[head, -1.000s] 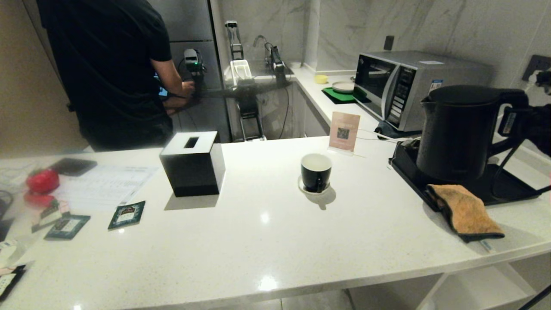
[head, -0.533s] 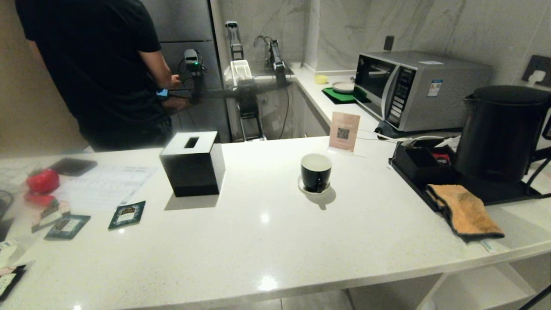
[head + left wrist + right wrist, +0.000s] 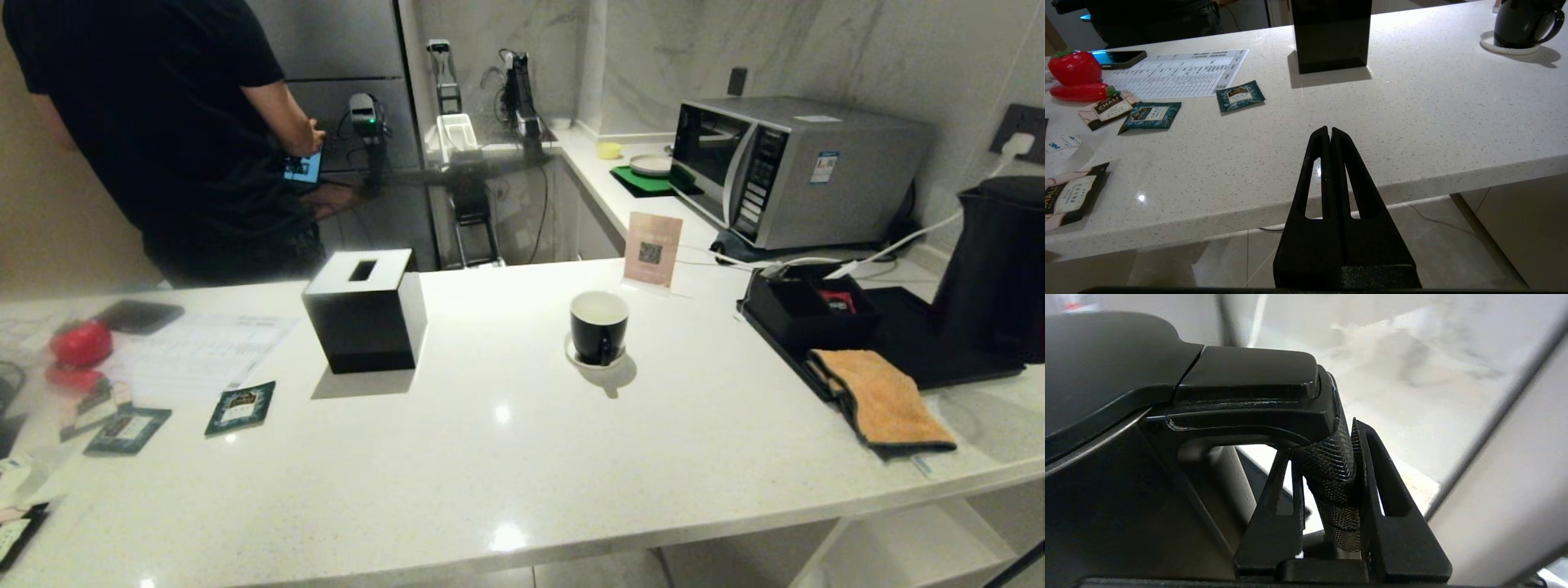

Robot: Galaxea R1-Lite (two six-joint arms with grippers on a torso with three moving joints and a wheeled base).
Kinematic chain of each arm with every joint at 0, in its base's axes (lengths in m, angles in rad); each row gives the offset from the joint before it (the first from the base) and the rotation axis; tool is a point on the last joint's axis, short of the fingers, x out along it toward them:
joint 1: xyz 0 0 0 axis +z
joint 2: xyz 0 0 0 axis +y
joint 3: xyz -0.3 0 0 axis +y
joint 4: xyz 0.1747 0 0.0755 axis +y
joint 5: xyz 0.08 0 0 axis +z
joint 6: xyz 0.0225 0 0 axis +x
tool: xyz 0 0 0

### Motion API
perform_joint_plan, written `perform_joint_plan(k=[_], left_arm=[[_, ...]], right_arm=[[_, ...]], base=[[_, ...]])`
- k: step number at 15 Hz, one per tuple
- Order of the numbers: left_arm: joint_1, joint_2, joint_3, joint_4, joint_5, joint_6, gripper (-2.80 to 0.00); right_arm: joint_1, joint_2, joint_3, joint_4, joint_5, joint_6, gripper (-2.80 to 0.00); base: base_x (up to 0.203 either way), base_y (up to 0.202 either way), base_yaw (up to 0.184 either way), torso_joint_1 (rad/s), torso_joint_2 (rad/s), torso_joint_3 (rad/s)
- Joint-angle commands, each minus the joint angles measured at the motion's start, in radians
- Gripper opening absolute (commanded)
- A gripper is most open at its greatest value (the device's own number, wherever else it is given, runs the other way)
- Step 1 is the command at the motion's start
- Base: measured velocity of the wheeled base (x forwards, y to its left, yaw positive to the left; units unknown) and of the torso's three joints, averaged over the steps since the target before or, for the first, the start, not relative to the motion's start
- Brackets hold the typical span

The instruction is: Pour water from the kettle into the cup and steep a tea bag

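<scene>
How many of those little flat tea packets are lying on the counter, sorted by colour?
Dark green sachets: 2
Pink-edged sachets: 2
Total: 4

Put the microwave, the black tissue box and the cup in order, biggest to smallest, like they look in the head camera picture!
1. microwave
2. black tissue box
3. cup
The microwave stands farthest back yet looks biggest.
</scene>
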Motion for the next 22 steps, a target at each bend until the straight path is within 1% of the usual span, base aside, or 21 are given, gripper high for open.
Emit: perform_joint_plan(k=[1,8,11,14,19,22], left_arm=[[0.000,0.002,0.000,0.000,0.000,0.001,-2.80],[0.000,0.002,0.000,0.000,0.000,0.001,-2.80],[-0.001,0.002,0.000,0.000,0.000,0.001,-2.80],[0.000,0.002,0.000,0.000,0.000,0.001,-2.80],[0.000,0.002,0.000,0.000,0.000,0.001,-2.80],[0.000,0.002,0.000,0.000,0.000,0.001,-2.80]], right_arm=[[-0.037,0.029,-0.001,-0.003,0.000,0.003,-2.80],[-0.082,0.131,-0.072,-0.008,-0.008,0.034,-2.80],[-0.085,0.195,-0.100,-0.056,-0.008,0.034,-2.80],[-0.085,0.280,-0.164,-0.091,-0.009,0.029,-2.80],[-0.082,0.406,-0.326,-0.081,-0.009,0.024,-2.80],[-0.077,0.466,-0.383,-0.081,-0.009,0.024,-2.80]], base=[[0.000,0.000,0.000,0.000,0.00,0.000],[0.000,0.000,0.000,0.000,0.00,0.000],[0.000,0.000,0.000,0.000,0.00,0.000],[0.000,0.000,0.000,0.000,0.00,0.000],[0.000,0.000,0.000,0.000,0.00,0.000],[0.000,0.000,0.000,0.000,0.00,0.000]])
